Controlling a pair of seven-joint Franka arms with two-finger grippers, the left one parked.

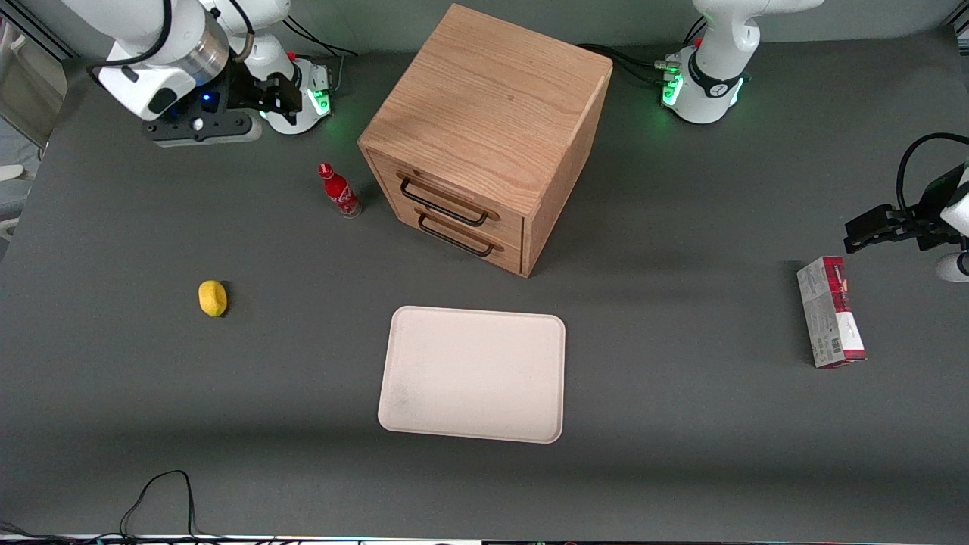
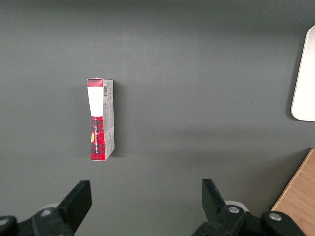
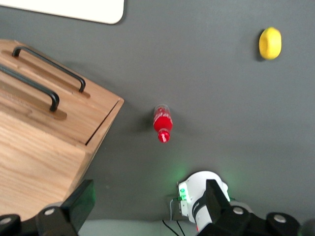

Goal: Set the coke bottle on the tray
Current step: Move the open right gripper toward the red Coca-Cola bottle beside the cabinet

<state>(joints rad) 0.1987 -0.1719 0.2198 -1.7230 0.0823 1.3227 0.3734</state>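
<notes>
The coke bottle [image 1: 340, 191], small and red with a red cap, stands upright on the grey table, close beside the wooden cabinet's drawer front; it also shows in the right wrist view [image 3: 163, 123]. The cream-pink tray [image 1: 473, 373] lies flat, nearer the front camera than the cabinet; one corner of it shows in the right wrist view [image 3: 74, 10]. My gripper [image 1: 274, 98] hangs high near its own arm base, farther from the front camera than the bottle. It is open and empty, its fingers spread wide in the right wrist view [image 3: 147, 201].
The wooden drawer cabinet [image 1: 484, 136] with two black handles stands mid-table. A yellow lemon-like object [image 1: 213, 297] lies toward the working arm's end. A red-and-white carton [image 1: 830, 312] lies toward the parked arm's end. A black cable [image 1: 159, 499] loops at the front edge.
</notes>
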